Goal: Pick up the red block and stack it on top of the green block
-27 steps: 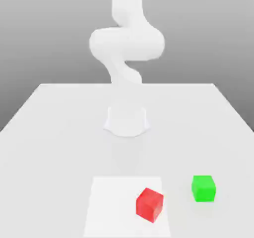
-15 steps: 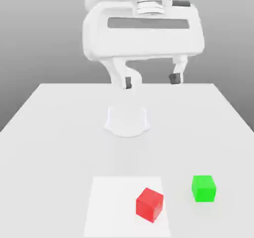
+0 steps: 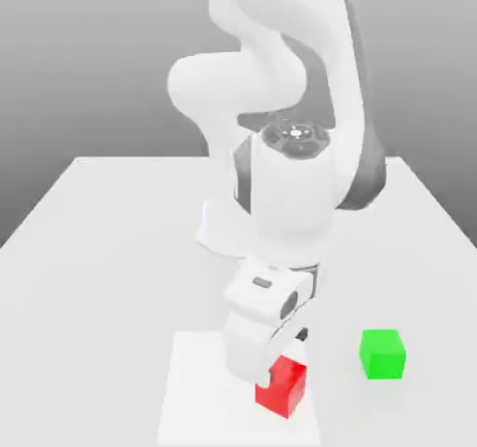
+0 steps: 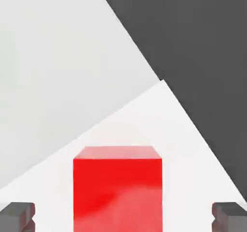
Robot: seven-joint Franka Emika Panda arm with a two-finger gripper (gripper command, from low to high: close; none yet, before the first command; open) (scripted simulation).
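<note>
Red block [image 3: 282, 387], upright on white square, turned askew; green block [image 3: 383, 354] upright, apart, exterior view's right.

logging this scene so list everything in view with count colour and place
red block: one, red, on the white square, toward its edge on the exterior view's right, under the gripper
green block: one, bright green, on the table, off the white square to the exterior view's right
white square: one, white, flat on the table
table: one, pale grey, under all of it
robot arm: one, white with dark grey parts, reaching over the table
gripper: one, white with dark fingertips, open, fingers on opposite sides of the red block with gaps
</note>
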